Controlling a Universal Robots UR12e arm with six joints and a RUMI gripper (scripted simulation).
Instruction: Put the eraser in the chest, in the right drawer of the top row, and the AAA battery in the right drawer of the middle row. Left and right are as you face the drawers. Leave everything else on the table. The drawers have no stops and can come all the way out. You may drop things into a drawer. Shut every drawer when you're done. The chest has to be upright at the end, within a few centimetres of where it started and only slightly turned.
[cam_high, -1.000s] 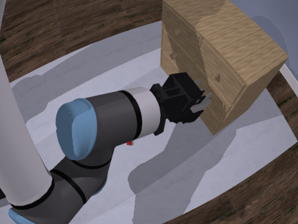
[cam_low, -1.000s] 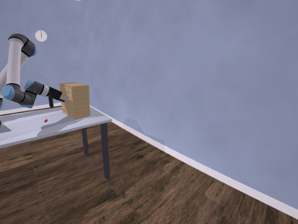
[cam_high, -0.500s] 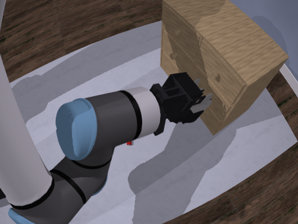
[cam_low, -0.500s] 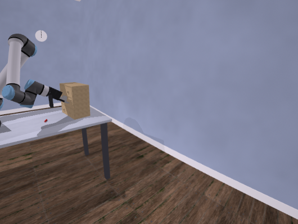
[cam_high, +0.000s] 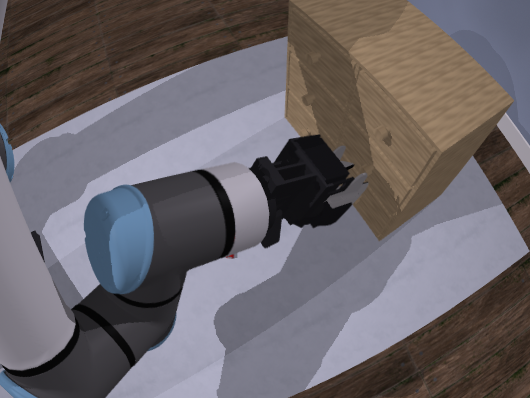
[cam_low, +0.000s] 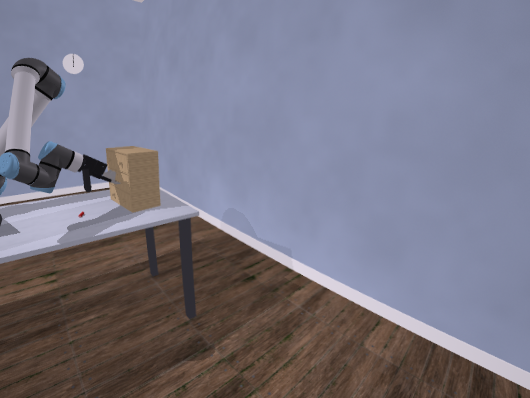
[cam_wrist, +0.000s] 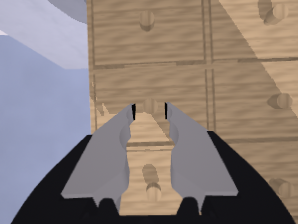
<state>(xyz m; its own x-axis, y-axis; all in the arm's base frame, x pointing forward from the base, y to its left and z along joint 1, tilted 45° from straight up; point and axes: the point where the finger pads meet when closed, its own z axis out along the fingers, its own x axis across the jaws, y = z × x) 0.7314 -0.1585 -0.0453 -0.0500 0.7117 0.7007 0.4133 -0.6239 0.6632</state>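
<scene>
With our hand's (cam_high: 356, 170) (cam_low: 117, 179) (cam_wrist: 150, 111) fingers slightly apart, the middle-row right knob (cam_wrist: 150, 105) lies straight ahead, centred between the tips, so we likely need only a straight advance.

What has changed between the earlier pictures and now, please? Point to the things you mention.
The arm (cam_high: 185, 215) (cam_low: 62, 156) has drawn the gripper (cam_high: 354, 164) (cam_low: 114, 179) (cam_wrist: 150, 104) back slightly, away from the chest's (cam_high: 450, 75) (cam_low: 145, 180) (cam_wrist: 175, 45) drawer fronts. Nothing has visibly been taken hold of; without an earlier wrist view, I cannot tell whether anything was let go. The chest and small red item (cam_high: 231, 256) (cam_low: 81, 214) look unmoved.
</scene>
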